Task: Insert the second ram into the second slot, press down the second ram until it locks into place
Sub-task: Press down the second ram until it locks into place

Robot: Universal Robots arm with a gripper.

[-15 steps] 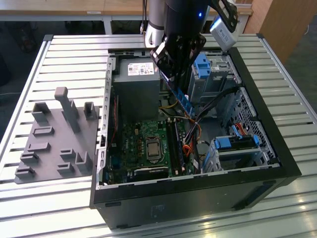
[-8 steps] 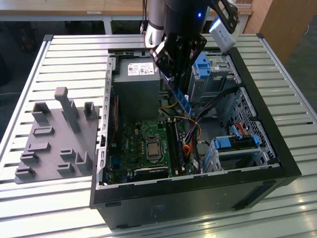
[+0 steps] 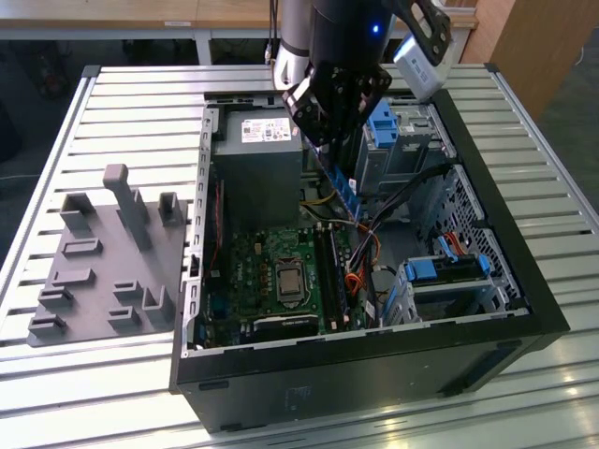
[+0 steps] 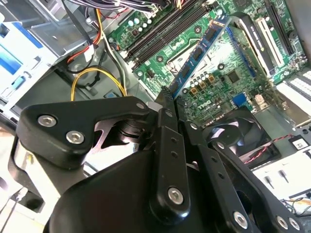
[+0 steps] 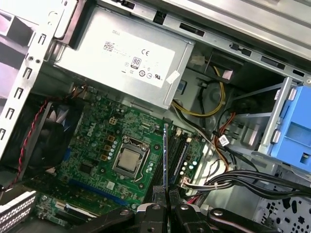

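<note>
Hanging over the open computer case [image 3: 374, 355] on the slatted table [image 3: 140, 103], with the gripper [image 3: 329, 145] closed narrow on one short end of the second ram [image 3: 344, 187]. In the exterior view, carrying that blue strip tilted, sloping from the fingers toward five o'clock. Holding its free end above the motherboard [image 3: 271, 281], at about two o'clock from the processor socket [image 3: 285, 281], not seated in the memory slots [image 3: 328, 267]. Also taking in, from that outside camera, the power supply [image 3: 257, 159] at twelve o'clock from the socket, a blue drive bracket [image 3: 449, 267] at three o'clock, and a grey fixture tray [image 3: 103, 262] at nine o'clock from the case. In the second wrist view, showing the strip broadside, with dark chips lined along the blue board [image 4: 201, 48] and the black fingers [image 4: 167, 126] meeting on its near end. Reaching out there over the green board beside the slots [image 4: 160, 34], with a yellow cable [image 4: 97, 73] and a case fan [image 4: 233, 136] nearby. In the first wrist view, presenting the same strip edge-on as a thin dark line [image 5: 165, 155] rising from the fingertips [image 5: 160, 194]. Running close alongside the slots [image 5: 181, 155] there, with the socket [image 5: 130, 160] just beside it.
</note>
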